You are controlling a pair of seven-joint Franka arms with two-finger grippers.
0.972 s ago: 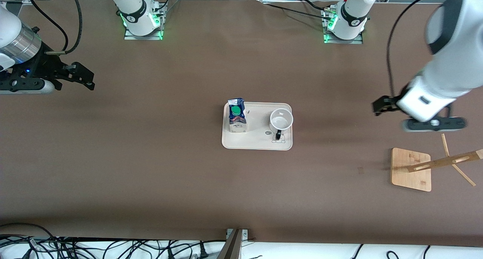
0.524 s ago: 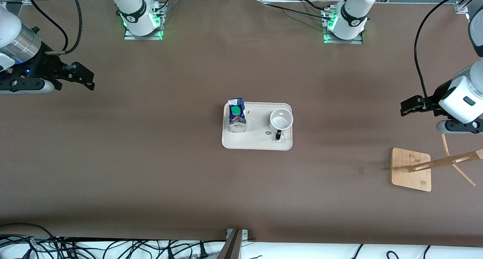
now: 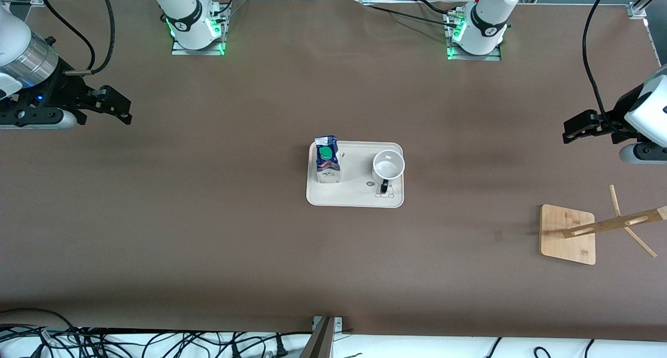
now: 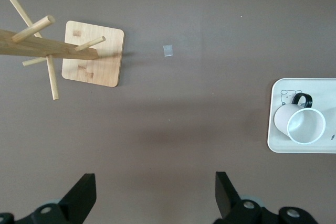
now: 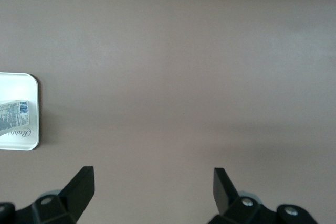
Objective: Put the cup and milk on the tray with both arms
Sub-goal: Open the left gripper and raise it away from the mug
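The cream-white tray [image 3: 359, 194] lies mid-table. On it the milk carton [image 3: 327, 161] with a green cap stands at the right arm's end, and the white cup [image 3: 388, 166] with a black handle stands upright at the left arm's end. The cup [image 4: 300, 124] and tray [image 4: 277, 90] also show in the left wrist view; the tray corner [image 5: 32, 135] and carton [image 5: 13, 120] show in the right wrist view. My left gripper [image 3: 573, 128] is open and empty over bare table at the left arm's end. My right gripper [image 3: 119, 110] is open and empty over bare table at the right arm's end.
A wooden mug rack with a square base [image 3: 568, 234] and pegs stands upright near the left arm's end, nearer to the front camera than the left gripper; it also shows in the left wrist view [image 4: 92, 53]. Cables run along the table's front edge.
The left arm has pulled back from the tray toward its end of the table and risen. The right arm, cup, milk and tray have not moved.
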